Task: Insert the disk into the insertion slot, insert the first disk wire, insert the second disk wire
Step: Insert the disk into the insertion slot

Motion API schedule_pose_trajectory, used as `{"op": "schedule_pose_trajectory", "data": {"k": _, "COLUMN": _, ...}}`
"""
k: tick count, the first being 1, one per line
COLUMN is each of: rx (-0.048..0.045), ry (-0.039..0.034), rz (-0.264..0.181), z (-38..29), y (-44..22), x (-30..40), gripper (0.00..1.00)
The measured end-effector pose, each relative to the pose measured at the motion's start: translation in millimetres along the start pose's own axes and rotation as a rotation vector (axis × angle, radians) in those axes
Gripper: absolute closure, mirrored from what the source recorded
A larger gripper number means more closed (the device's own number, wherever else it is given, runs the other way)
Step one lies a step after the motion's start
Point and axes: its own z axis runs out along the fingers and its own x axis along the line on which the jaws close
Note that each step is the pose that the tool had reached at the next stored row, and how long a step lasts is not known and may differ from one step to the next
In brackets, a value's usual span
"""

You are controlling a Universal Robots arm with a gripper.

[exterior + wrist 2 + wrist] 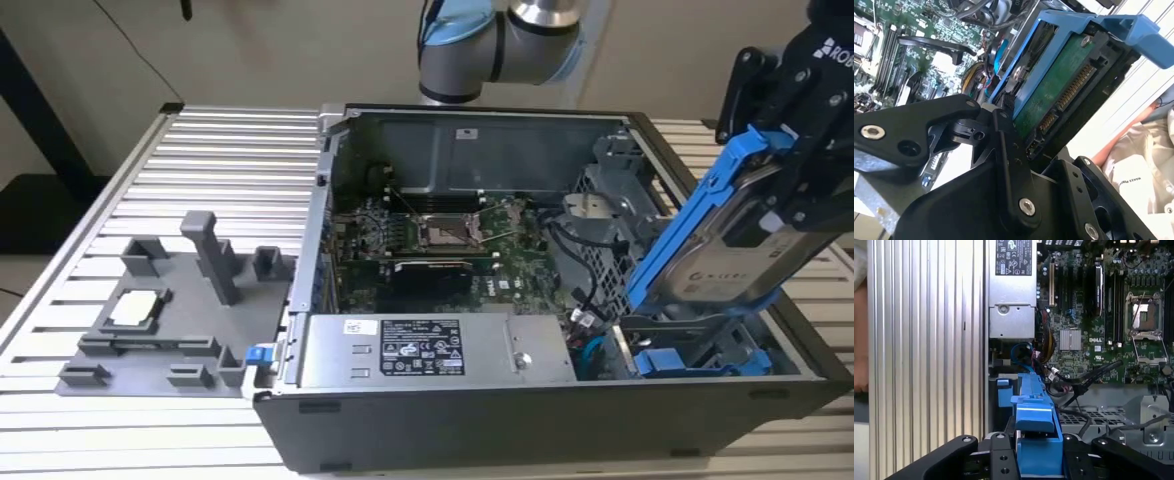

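**Disk Held Tilted Over the Cage, Not Yet Seated**

We are watching the gripper (787, 185) clamping the disk (714, 262) by its blue frame. In the first wrist view the black fingers (999, 455) are pressing that frame from both sides. The disk is hanging in the air, steeply tilted. Its upper end is rising beside the gripper and its lower end is pointing down into the case (534, 430) at the near corner on the exterior view's right. In the second wrist view its green underside and connector edge are facing us.

The slot (697, 332) is lying just below that lower end, in the grey cage filling this corner of the case. We are taking it to be the bay above the other carrier (665, 362), whose blue end is showing low in the cage. The disk is covering part of the opening, and we cannot tell whether its tip is touching the cage rim. The disk is not sitting in the slot.

Along the case's near edge the power supply (414, 350) is lying flat, and the motherboard (427, 232) is occupying the middle of the case floor. Black cables (571, 250) are looping between the motherboard and the cage. The case is standing on the slatted table (200, 160), toward the table's edge on the exterior view's right. A grey fixture (174, 300) is resting just beside the case, toward the opposite edge. The arm (501, 45) is rising behind the case's far edge.
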Motion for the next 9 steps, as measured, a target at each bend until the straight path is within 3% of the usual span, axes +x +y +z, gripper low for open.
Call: {"op": "schedule_pose_trajectory", "data": {"k": 9, "rx": 0.0006, "ry": 0.0000, "rz": -0.001, "z": 10.3, "y": -1.0, "x": 0.0, "gripper": 0.67}}
